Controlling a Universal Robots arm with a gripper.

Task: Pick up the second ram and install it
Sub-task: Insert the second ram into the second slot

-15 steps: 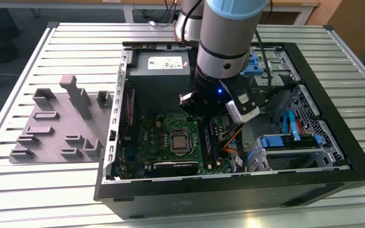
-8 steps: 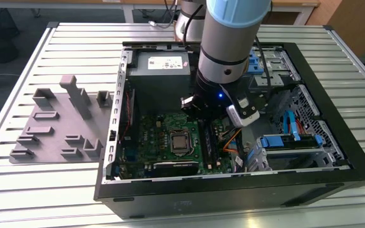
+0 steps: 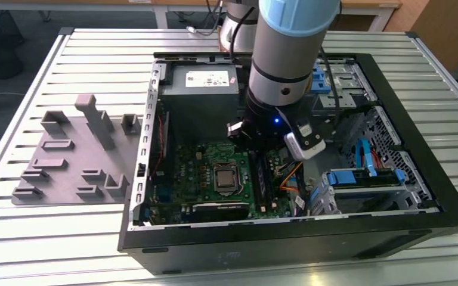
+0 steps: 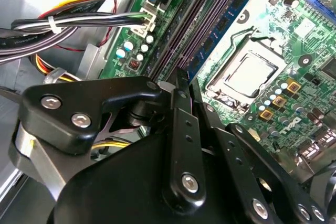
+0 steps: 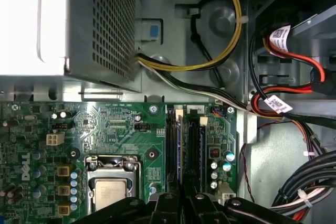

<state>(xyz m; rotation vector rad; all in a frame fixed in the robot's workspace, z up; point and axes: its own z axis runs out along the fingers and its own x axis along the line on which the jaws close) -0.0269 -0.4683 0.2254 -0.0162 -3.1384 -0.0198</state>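
The black gripper [image 4: 181, 85], fingers pressed together, is positioned directly over the dark memory slots [image 5: 184, 145]. The slim blue RAM stick [image 4: 218, 27] is seated ahead of the fingertips, its long axis aligned with the slots.

Black jaws sit above the green motherboard [image 5: 121, 129] memory slots [image 5: 185, 145].

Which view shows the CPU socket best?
The second wrist view: the CPU socket sits unobstructed beside the memory slots, lid and frame plain. In the first wrist view the gripper linkage cuts off part of it. In the exterior view it shows small on the motherboard.
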